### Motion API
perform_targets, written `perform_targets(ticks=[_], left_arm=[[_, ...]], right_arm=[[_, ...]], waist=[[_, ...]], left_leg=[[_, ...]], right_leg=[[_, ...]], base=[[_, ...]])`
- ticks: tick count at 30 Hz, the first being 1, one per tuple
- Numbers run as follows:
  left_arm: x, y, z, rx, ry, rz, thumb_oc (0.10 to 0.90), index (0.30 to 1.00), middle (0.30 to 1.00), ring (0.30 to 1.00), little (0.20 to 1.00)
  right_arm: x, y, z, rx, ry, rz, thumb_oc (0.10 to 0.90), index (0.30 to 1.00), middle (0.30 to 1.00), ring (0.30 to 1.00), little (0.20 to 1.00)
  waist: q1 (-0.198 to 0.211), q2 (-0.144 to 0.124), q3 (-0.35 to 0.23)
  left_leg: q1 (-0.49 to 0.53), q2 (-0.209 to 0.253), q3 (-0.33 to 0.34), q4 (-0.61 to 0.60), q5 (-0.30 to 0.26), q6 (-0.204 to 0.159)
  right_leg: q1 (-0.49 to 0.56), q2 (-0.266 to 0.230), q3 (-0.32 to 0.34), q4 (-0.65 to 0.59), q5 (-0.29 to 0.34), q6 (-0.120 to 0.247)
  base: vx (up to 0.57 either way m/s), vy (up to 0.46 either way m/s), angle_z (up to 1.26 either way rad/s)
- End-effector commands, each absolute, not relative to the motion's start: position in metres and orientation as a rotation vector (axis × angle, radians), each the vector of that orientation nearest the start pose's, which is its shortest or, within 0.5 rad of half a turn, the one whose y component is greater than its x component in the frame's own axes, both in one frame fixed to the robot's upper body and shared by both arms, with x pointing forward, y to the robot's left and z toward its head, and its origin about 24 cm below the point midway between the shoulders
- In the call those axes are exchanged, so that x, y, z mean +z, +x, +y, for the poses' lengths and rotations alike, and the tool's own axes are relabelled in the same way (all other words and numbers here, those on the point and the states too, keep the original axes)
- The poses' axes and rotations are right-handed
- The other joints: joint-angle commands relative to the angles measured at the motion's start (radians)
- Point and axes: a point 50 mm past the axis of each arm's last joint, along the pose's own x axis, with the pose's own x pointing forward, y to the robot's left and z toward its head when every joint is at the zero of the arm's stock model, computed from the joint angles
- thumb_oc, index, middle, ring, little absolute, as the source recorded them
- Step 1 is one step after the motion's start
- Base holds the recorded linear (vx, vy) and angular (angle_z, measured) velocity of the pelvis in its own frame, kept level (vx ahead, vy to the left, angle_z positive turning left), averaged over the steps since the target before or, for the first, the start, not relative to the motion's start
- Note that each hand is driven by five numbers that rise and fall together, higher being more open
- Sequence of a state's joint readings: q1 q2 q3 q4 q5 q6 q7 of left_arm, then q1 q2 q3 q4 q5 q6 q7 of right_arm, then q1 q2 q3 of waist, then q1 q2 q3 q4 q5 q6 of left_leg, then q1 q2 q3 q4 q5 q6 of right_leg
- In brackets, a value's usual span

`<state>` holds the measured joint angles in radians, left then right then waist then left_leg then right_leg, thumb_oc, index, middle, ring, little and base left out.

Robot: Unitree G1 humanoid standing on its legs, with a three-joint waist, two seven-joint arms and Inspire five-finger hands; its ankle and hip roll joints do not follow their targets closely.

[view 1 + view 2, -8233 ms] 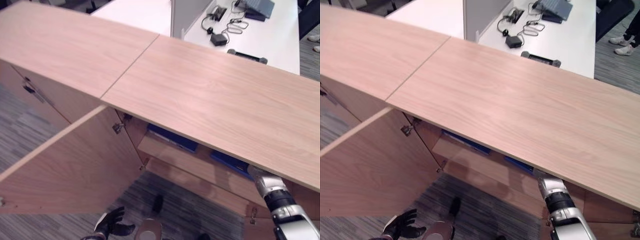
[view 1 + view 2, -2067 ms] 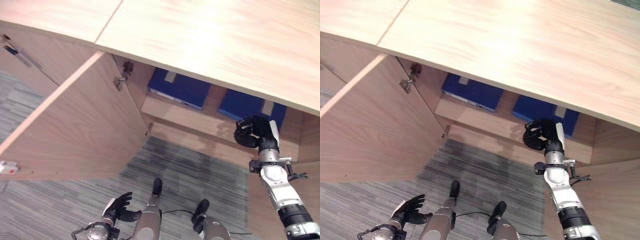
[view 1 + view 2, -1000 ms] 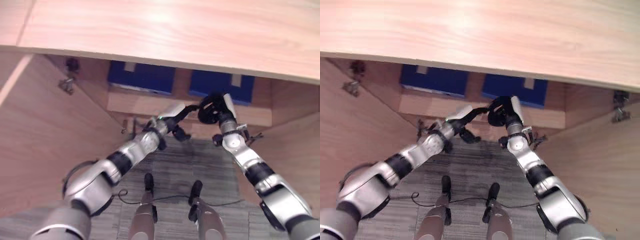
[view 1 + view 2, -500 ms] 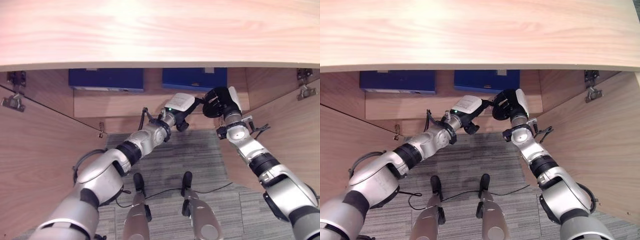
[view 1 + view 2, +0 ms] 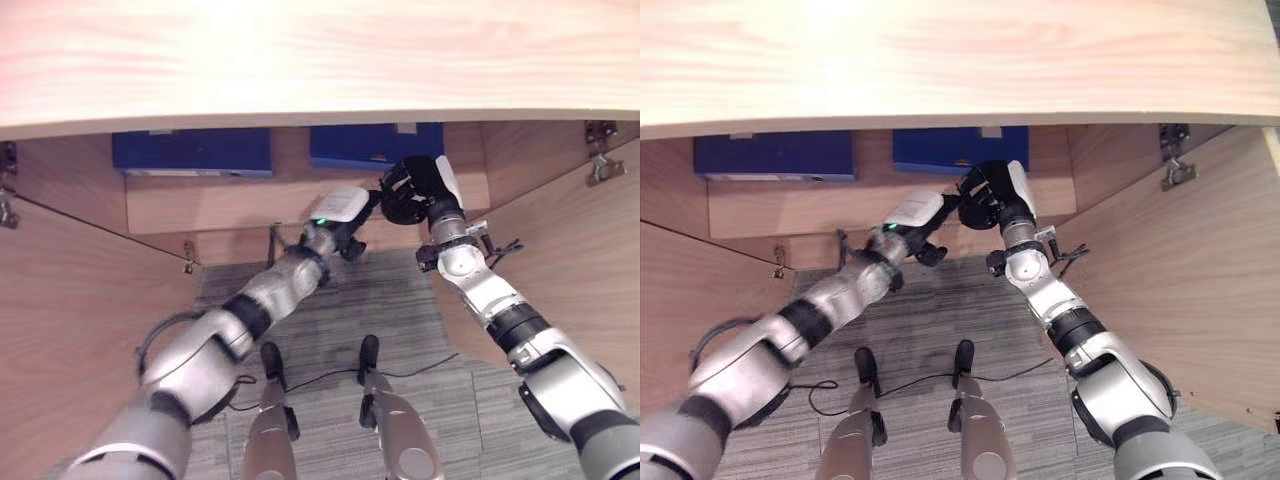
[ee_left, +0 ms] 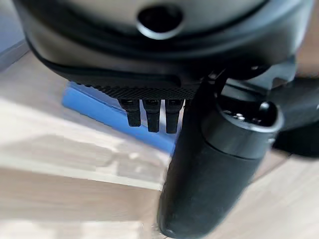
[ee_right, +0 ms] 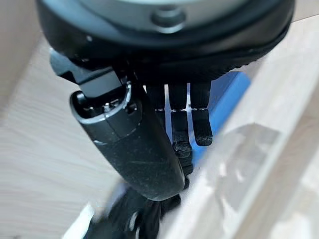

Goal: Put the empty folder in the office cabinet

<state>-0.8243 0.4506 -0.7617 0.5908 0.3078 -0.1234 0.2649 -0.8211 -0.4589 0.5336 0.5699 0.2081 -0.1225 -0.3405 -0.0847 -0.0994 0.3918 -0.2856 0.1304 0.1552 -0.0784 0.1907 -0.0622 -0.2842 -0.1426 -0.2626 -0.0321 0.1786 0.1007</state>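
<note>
We see the office cabinet (image 5: pixel 300 60) with both doors swung wide, its pale wood top taking the upper part of both eye views. On the shelf (image 5: pixel 200 200) inside lie two blue folders: a left blue folder (image 5: pixel 190 152) and a right blue folder (image 5: pixel 375 145), apart from each other, each with a small pale label at its upper edge that is too small for us to read.

Our left hand (image 5: pixel 340 208) and right hand (image 5: pixel 990 198) meet just in front of the shelf edge, below the right blue folder. In the right wrist view the fingers (image 7: pixel 179 124) are curled closed, grasping nothing, with blue showing past them. In the left wrist view the fingers (image 6: pixel 152 112) stand released, short of the blue folder edge beyond them.
</note>
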Motion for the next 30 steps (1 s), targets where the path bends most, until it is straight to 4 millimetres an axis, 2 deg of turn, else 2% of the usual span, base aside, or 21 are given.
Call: perform_targets(ticks=[1,2,4,5,7,8,9,10,13,14,15,17,21,30], left_arm=[[0.119,0.346,0.101,-0.343,0.820,-0.451,0.800,0.900,0.900,0.900,0.900],[0.086,0.326,0.131,-0.331,0.765,-0.328,0.800,0.900,0.900,0.900,0.900],[0.050,0.303,0.167,-0.301,0.778,-0.166,0.800,0.900,0.900,0.900,0.900],[0.050,0.303,0.167,-0.302,0.779,-0.164,0.800,0.900,0.900,0.900,0.900],[0.028,0.281,0.193,-0.277,0.789,-0.052,0.800,0.900,0.900,0.900,0.900],[0.008,0.259,0.215,-0.264,0.800,0.059,0.800,0.900,0.900,0.900,0.900],[-0.001,0.251,0.224,-0.259,0.805,0.109,0.800,0.900,0.900,0.900,0.900],[-0.001,0.251,0.224,-0.259,0.806,0.109,0.800,0.900,0.900,0.900,0.900],[-0.024,0.228,0.242,-0.268,0.811,0.247,0.800,0.900,0.900,0.900,0.900],[-0.037,0.214,0.247,-0.284,0.806,0.319,0.800,0.900,0.900,0.900,0.900],[-0.036,0.214,0.247,-0.284,0.806,0.318,0.800,0.900,0.900,0.900,0.900],[-0.052,0.200,0.252,-0.287,0.785,0.408,0.800,0.900,0.900,0.900,0.900],[-0.085,0.171,0.268,-0.182,0.715,0.622,0.800,0.900,0.900,0.900,0.900],[-0.101,0.145,0.285,-0.117,0.702,0.760,0.800,0.900,0.900,0.900,0.900]], right_arm=[[0.196,0.374,-0.157,-0.041,-0.414,-0.498,0.400,0.300,0.300,0.300,0.300],[0.182,0.370,-0.176,-0.082,-0.422,-0.452,0.400,0.300,0.300,0.300,0.300],[0.168,0.362,-0.189,-0.105,-0.426,-0.410,0.400,0.300,0.300,0.300,0.300],[0.167,0.362,-0.189,-0.104,-0.425,-0.409,0.400,0.300,0.300,0.300,0.300],[0.154,0.354,-0.202,-0.124,-0.439,-0.371,0.400,0.300,0.300,0.300,0.300],[0.143,0.350,-0.219,-0.169,-0.455,-0.324,0.400,0.300,0.300,0.300,0.300],[0.139,0.348,-0.223,-0.182,-0.462,-0.311,0.400,0.300,0.300,0.300,0.300],[0.139,0.347,-0.223,-0.182,-0.461,-0.311,0.400,0.300,0.300,0.300,0.300],[0.131,0.343,-0.238,-0.224,-0.476,-0.274,0.400,0.300,0.300,0.300,0.300],[0.128,0.341,-0.249,-0.259,-0.480,-0.252,0.400,0.300,0.300,0.300,0.300],[0.128,0.340,-0.249,-0.259,-0.480,-0.252,0.400,0.300,0.300,0.300,0.300],[0.126,0.339,-0.255,-0.282,-0.483,-0.237,0.400,0.300,0.300,0.300,0.300],[0.114,0.334,-0.264,-0.314,-0.476,-0.188,0.400,0.300,0.300,0.300,0.300],[0.104,0.333,-0.272,-0.328,-0.499,-0.126,0.400,0.300,0.300,0.300,0.300]], waist=[[0.081,0.020,-0.033],[0.109,0.029,-0.036],[0.135,0.032,-0.045],[0.133,0.030,-0.048],[0.152,0.035,-0.057],[0.180,0.042,-0.059],[0.189,0.042,-0.061],[0.187,0.041,-0.064],[0.213,0.043,-0.070],[0.226,0.045,-0.073],[0.225,0.044,-0.073],[0.235,0.046,-0.077],[0.250,0.045,-0.085],[0.263,0.047,-0.096]], left_leg=[[0.085,0.031,-0.089,-0.009,-0.137,-0.045],[0.089,0.030,-0.104,-0.009,-0.140,-0.046],[0.089,0.025,-0.115,-0.009,-0.141,-0.045],[0.085,0.023,-0.116,-0.009,-0.137,-0.045],[0.084,0.020,-0.127,-0.009,-0.135,-0.043],[0.087,0.019,-0.141,-0.009,-0.139,-0.044],[0.087,0.018,-0.145,-0.009,-0.139,-0.045],[0.081,0.015,-0.148,-0.009,-0.133,-0.043],[0.085,0.014,-0.163,-0.009,-0.137,-0.045],[0.084,0.012,-0.174,-0.009,-0.136,-0.044],[0.080,0.010,-0.176,-0.009,-0.130,-0.043],[0.080,0.007,-0.184,-0.009,-0.129,-0.043],[0.090,0.010,-0.200,-0.009,-0.131,-0.044],[0.105,0.011,-0.217,-0.007,-0.131,-0.044]], right_leg=[[-0.020,-0.074,-0.060,0.119,-0.119,0.106],[-0.001,-0.076,-0.076,0.122,-0.129,0.104],[0.015,-0.077,-0.092,0.117,-0.131,0.102],[0.014,-0.078,-0.093,0.114,-0.126,0.101],[0.027,-0.082,-0.110,0.109,-0.127,0.102],[0.042,-0.081,-0.126,0.108,-0.134,0.102],[0.048,-0.081,-0.131,0.107,-0.136,0.103],[0.045,-0.083,-0.133,0.103,-0.129,0.102],[0.062,-0.081,-0.150,0.105,-0.142,0.103],[0.071,-0.081,-0.160,0.104,-0.145,0.103],[0.069,-0.083,-0.162,0.102,-0.140,0.102],[0.078,-0.083,-0.168,0.102,-0.143,0.102],[0.098,-0.078,-0.187,0.118,-0.163,0.099],[0.119,-0.082,-0.209,0.141,-0.178,0.097]], base=[[0.05,-0.073,0.09],[0.07,-0.093,0.17],[0.05,-0.069,0.45],[0.04,-0.040,0.45],[0.04,-0.035,0.18],[0.04,-0.049,0.10],[0.03,-0.039,0.28],[0.01,-0.017,0.36],[0.04,-0.033,0.35],[0.00,-0.015,0.20],[0.01,-0.013,0.23],[0.02,0.001,0.30],[0.01,-0.004,0.26],[0.00,0.009,0.08]])
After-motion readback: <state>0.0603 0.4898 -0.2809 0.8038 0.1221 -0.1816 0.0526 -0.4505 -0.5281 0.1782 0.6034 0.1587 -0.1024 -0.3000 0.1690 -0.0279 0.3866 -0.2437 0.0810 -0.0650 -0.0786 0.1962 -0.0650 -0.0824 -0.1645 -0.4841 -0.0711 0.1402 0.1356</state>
